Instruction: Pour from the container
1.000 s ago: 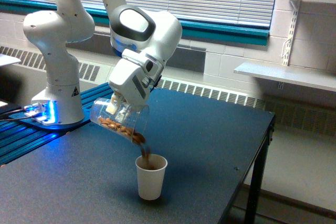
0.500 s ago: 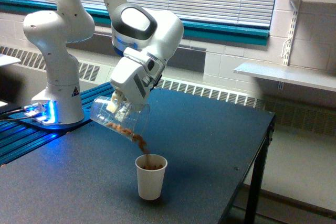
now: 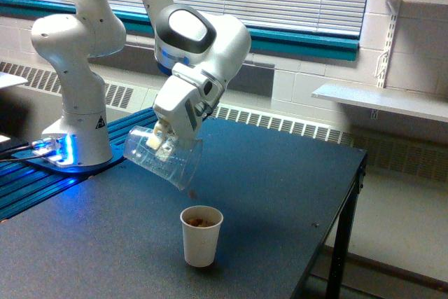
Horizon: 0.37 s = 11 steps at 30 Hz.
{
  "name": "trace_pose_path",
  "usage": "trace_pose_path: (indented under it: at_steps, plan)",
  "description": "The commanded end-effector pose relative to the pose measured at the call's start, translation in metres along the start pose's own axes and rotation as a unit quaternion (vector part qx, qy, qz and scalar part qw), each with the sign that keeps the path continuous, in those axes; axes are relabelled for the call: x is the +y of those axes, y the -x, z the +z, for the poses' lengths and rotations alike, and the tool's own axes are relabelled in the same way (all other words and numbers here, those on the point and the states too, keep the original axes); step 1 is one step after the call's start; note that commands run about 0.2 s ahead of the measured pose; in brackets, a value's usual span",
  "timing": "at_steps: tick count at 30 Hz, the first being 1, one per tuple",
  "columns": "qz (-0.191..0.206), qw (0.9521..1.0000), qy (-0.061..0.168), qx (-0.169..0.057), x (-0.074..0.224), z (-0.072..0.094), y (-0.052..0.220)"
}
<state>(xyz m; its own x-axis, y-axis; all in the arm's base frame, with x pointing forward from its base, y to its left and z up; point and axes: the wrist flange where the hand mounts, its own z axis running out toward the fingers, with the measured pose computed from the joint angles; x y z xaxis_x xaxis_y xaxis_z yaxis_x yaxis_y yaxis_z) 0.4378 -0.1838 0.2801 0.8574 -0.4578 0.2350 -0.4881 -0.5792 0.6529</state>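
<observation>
Clear plastic container hangs in the air above the paper cup and toward the exterior view's left of it, tipped steeply so its wide rim points down at the cup. It looks empty; a single brown piece shows just below its rim. The gripper is clamped on the container's wall near its base. The paper cup stands upright on the dark table, with brown pieces visible at its mouth. The arm's white base stands well behind the cup.
</observation>
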Motion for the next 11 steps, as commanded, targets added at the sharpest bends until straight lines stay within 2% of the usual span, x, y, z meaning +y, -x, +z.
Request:
trace_pose_path:
  at_steps: [1,11]
  plan:
    - [-0.016,0.9999,0.002,0.002,-0.0029,-0.0032,-0.0032]
    - [-0.018,0.9998,-0.001,-0.008,-0.0021,-0.0006,-0.0048]
